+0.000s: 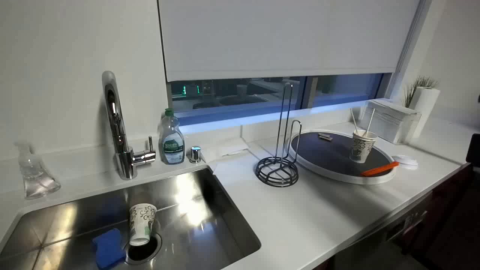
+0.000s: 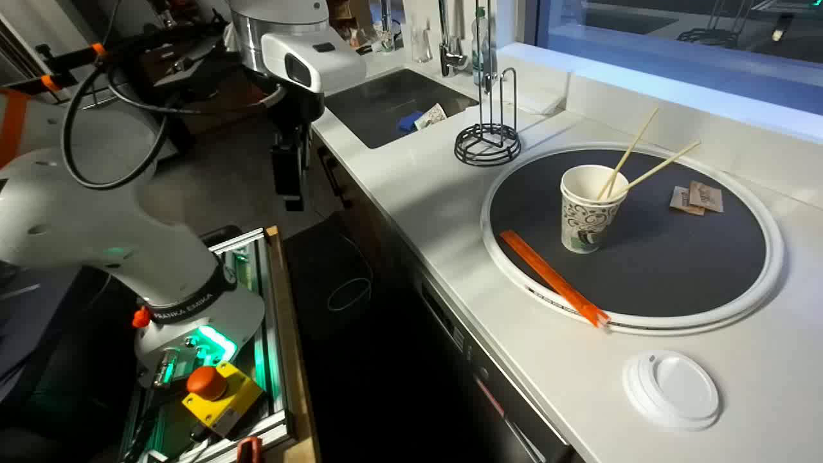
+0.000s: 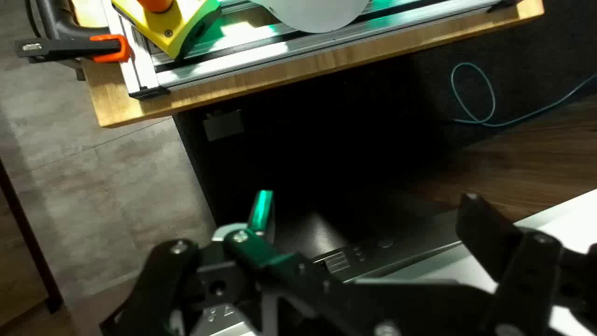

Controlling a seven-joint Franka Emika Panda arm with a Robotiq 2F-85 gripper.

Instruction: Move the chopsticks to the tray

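Observation:
The chopsticks are two thin pale sticks that lean in a patterned paper cup, in both exterior views [image 1: 369, 122] [image 2: 665, 166]. Their lower ends are hidden inside the cup [image 1: 362, 150] [image 2: 588, 222]. The cup stands upright on the tray, a large round dark grey disc with a white rim [image 1: 318, 152] [image 2: 669, 276]. My gripper [image 2: 292, 193] hangs over the floor gap beside the counter, well away from the cup and tray. In the wrist view the gripper [image 3: 366, 205] is open, with its fingers wide apart and nothing between them. The chopsticks and tray are out of the wrist view.
An orange-red sleeve [image 2: 553, 276] lies across the tray's edge. Small packets [image 2: 697, 197] lie on the tray. A white lid [image 2: 672, 389] sits beside it. A black wire stand [image 1: 277, 170] rises between the tray and the sink [image 1: 195, 228], which holds a cup and blue sponge.

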